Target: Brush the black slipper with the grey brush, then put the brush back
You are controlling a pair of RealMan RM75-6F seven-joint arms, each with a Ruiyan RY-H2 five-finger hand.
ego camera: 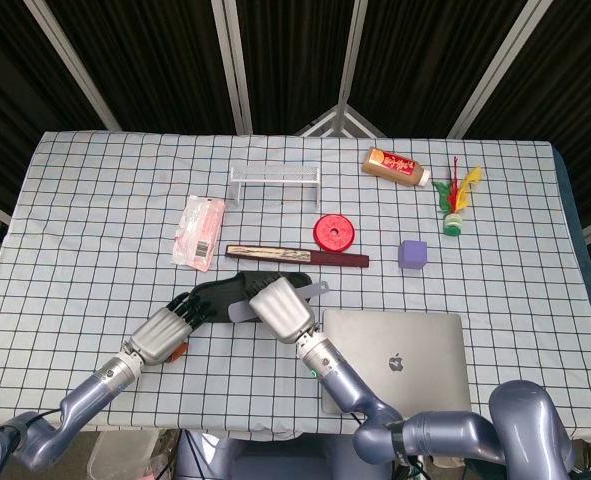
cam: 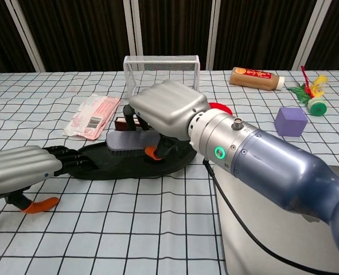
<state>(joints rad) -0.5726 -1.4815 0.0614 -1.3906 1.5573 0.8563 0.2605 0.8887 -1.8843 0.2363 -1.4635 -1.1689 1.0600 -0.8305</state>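
Observation:
The black slipper (cam: 106,162) (ego camera: 218,292) lies flat on the checked cloth near the front left. My right hand (cam: 167,110) (ego camera: 281,308) grips the grey brush (cam: 130,141) (ego camera: 243,311) and holds it down on the slipper's top. The brush's grey handle end (ego camera: 316,289) sticks out to the right of the hand. My left hand (cam: 21,171) (ego camera: 163,333) lies flat, its dark fingertips (cam: 76,158) resting on the slipper's left end. Most of the slipper's middle is hidden behind my right hand in the head view.
A silver laptop (ego camera: 395,358) lies shut just right of my right arm. A dark red-ended stick (ego camera: 295,256), a red disc (ego camera: 334,232), a pink packet (ego camera: 199,232), a wire rack (ego camera: 275,178), a purple cube (ego camera: 413,253), a brown bottle (ego camera: 395,165) and a feathered shuttlecock (ego camera: 457,205) stand behind.

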